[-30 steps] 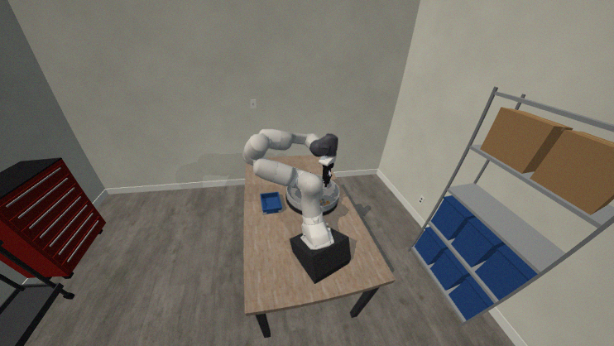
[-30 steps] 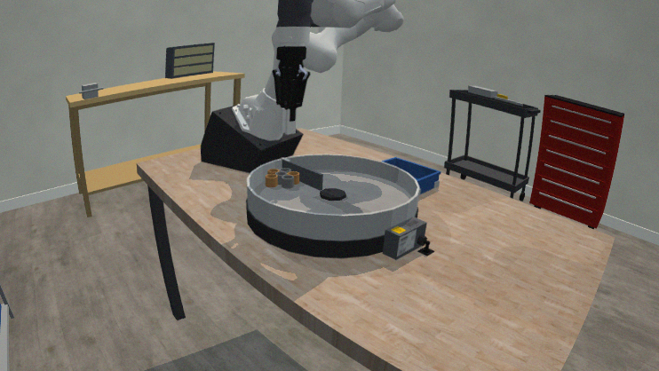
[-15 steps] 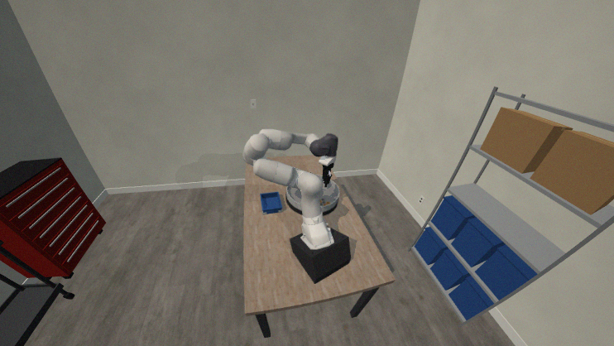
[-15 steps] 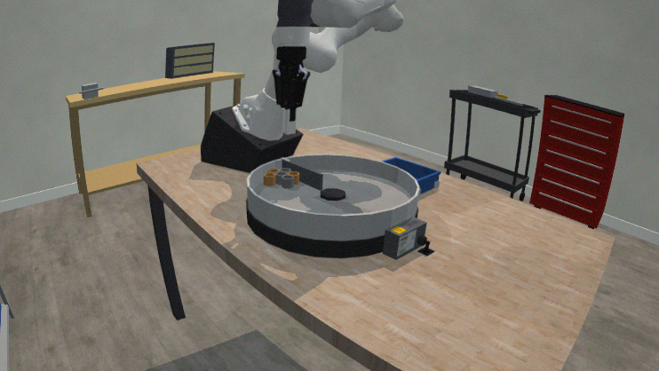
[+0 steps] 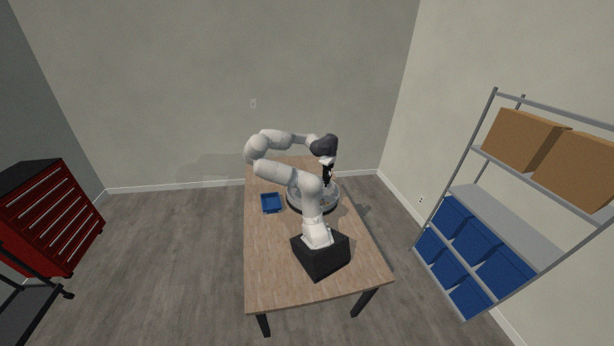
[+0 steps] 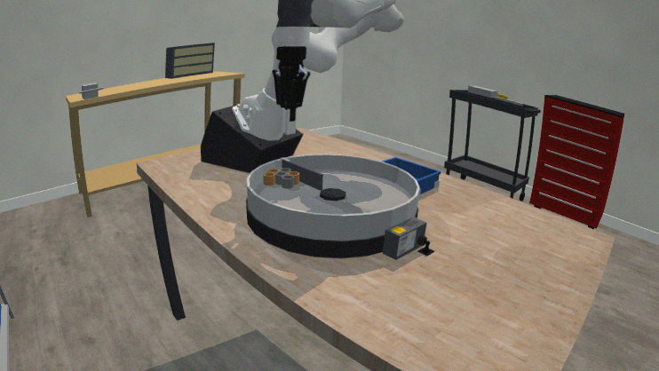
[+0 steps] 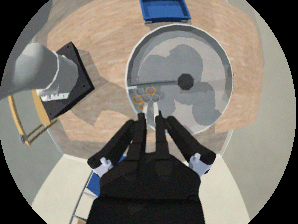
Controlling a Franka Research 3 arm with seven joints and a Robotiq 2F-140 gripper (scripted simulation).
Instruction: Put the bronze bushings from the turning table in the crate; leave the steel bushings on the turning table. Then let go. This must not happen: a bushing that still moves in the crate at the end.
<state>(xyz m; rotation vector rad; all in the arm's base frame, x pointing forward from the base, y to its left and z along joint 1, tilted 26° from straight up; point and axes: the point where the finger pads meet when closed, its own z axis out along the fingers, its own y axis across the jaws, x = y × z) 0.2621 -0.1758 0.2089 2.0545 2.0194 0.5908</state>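
The black fingers (image 5: pixel 327 184) (image 6: pixel 292 113), nearly closed on nothing, hover above the grey round turning table (image 5: pixel 335 202) (image 6: pixel 331 228) (image 7: pixel 231 95). Below them, orange-brown bronze bushings (image 6: pixel 269 178) (image 7: pixel 150 90) crowd grey steel bushings (image 6: pixel 288 181) (image 7: pixel 155 97) against a grey divider (image 6: pixel 303 174) (image 7: pixel 157 83). Beyond, the blue plastic crate (image 5: pixel 271 202) (image 6: pixel 415 172) (image 7: pixel 165 10) shows no bushings; sorting apparently remains.
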